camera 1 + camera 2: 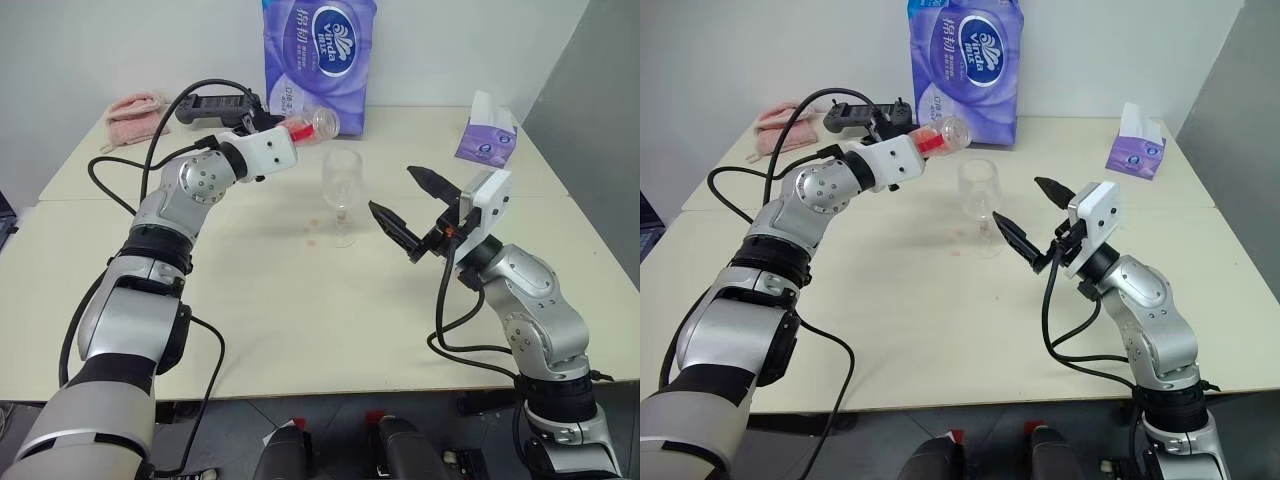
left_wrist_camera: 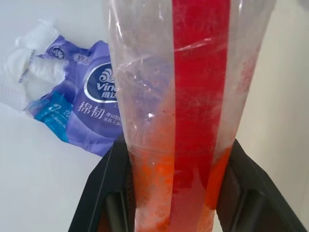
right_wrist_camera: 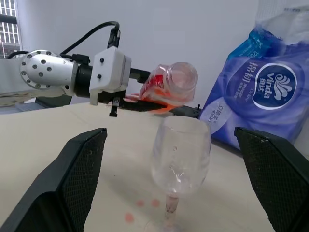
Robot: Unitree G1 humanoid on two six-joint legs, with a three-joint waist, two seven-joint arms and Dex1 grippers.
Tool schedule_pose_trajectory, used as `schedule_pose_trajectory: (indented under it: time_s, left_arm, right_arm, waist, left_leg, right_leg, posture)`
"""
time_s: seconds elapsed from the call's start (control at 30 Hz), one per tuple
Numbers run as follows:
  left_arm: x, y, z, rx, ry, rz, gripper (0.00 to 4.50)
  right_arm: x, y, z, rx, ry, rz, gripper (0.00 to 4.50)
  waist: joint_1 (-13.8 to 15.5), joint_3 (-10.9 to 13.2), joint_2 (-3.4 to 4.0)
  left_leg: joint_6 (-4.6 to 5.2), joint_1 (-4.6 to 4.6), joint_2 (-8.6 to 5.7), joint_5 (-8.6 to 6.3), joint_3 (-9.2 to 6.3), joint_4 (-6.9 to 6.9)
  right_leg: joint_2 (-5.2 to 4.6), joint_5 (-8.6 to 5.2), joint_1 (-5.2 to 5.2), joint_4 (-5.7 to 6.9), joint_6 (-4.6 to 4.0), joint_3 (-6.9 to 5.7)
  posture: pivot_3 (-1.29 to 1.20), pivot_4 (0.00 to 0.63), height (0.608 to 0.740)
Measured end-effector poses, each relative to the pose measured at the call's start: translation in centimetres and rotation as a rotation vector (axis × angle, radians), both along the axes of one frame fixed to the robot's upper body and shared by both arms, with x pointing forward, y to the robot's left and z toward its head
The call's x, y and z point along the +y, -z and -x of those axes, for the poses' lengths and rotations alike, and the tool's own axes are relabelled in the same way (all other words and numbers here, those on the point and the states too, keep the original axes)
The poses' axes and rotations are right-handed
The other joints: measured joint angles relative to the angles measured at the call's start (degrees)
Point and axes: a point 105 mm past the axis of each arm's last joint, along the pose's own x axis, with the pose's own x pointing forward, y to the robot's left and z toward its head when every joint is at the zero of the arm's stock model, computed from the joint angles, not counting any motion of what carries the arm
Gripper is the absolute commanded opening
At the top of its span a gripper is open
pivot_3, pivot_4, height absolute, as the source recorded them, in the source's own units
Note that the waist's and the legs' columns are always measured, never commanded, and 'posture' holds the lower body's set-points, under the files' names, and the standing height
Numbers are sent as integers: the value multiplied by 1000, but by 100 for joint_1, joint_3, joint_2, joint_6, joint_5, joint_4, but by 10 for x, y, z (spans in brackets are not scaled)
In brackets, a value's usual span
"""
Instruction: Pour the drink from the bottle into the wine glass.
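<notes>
My left gripper (image 1: 288,132) is shut on the bottle (image 1: 312,125), which lies almost level with its uncapped mouth toward the right, just above and behind the wine glass (image 1: 342,185). The orange-red drink (image 3: 155,93) sits low in the bottle's body, near the fingers (image 2: 104,193). The wine glass (image 3: 181,154) stands upright on the table, and its bowl looks empty. My right gripper (image 1: 392,190) hangs open just to the right of the glass, with nothing between its fingers (image 3: 79,169).
A few red drops (image 1: 314,226) lie on the table (image 1: 300,320) beside the glass's foot. A purple tissue pack (image 1: 320,55) stands behind the bottle. A tissue box (image 1: 487,135) is at the back right, a pink cloth (image 1: 135,115) and a black device (image 1: 215,108) at the back left.
</notes>
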Motion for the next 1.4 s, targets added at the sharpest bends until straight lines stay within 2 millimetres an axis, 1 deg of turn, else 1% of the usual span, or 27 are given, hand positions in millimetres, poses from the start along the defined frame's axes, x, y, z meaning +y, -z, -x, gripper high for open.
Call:
schedule_pose_trajectory:
  time_s: [0.1,0.37,0.6,0.9,1.2,1.4]
  left_arm:
    - [2,2,-1,9,-9,-4,1667]
    - [0,-4,-1,-29,-1,-73,1667]
    - [1,-4,-2,-45,-5,-139,1667]
    - [1,-20,-3,-99,-13,-204,1667]
    - [1,-24,-4,-124,-19,-251,1667]
    - [2,-19,-4,-120,-17,-283,1667]
  right_arm:
    - [-2,-3,-1,-9,13,-8,4500]
    - [0,-9,0,-29,12,-13,4500]
    - [0,-9,1,-31,12,-12,4500]
    - [0,-10,0,-31,14,-14,4500]
    - [-1,-11,0,-34,25,-19,4500]
    - [-1,-11,-1,-34,27,-20,4500]
  waist:
    - [0,0,0]
    - [-1,0,0]
    - [-1,0,0]
    - [-1,0,0]
    - [-1,0,0]
    - [-1,0,0]
  left_leg:
    - [0,0,0,0,0,1]
    - [0,0,-1,0,0,0]
    - [1,0,-2,0,0,1]
    - [1,0,-4,0,1,1]
    - [1,0,-4,0,1,2]
    - [0,0,-4,0,1,2]
  right_leg:
    - [-1,0,0,0,0,-1]
    - [-2,0,0,1,0,-2]
    - [-3,0,0,1,0,-3]
    - [-4,0,0,2,0,-3]
    - [-4,0,0,2,1,-4]
    - [-4,0,0,3,1,-4]
  posture:
    - [0,150,740]
    - [0,150,740]
    - [0,150,740]
    - [0,150,740]
    - [0,150,740]
    - [0,150,740]
